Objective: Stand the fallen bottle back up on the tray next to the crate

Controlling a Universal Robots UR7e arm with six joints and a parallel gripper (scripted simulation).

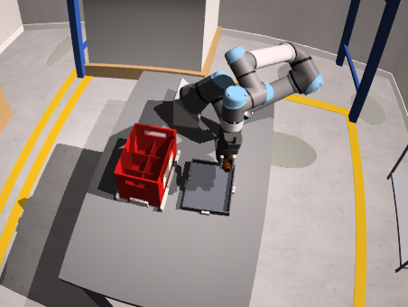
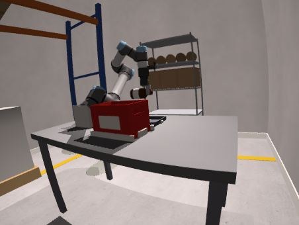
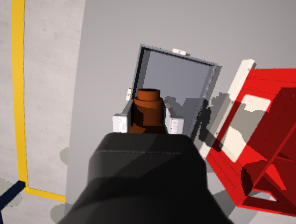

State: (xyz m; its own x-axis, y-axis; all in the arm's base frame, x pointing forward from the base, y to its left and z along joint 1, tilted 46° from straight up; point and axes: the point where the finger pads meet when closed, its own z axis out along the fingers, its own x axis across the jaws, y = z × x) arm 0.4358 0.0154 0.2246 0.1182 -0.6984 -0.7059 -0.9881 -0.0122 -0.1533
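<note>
My gripper [image 1: 227,162] [image 2: 144,90] [image 3: 148,108] is shut on a brown bottle [image 1: 227,164] [image 2: 138,92] [image 3: 148,111]. The bottle hangs lying on its side in the air, well above the far end of the dark flat tray [image 1: 204,199] [image 2: 160,119] [image 3: 172,75]. In the wrist view the bottle's neck points away from the camera between the two pale fingertips. The tray holds nothing. The red crate [image 1: 145,164] [image 2: 120,117] [image 3: 260,145] stands beside the tray on the grey table [image 1: 149,253] [image 2: 192,145].
The crate has inner dividers and is empty in the top view. The arm's grey base block [image 2: 83,116] stands at the table's far end behind the crate. A metal shelf rack [image 2: 175,76] stands behind the table. Yellow floor lines [image 1: 358,203] ring the table.
</note>
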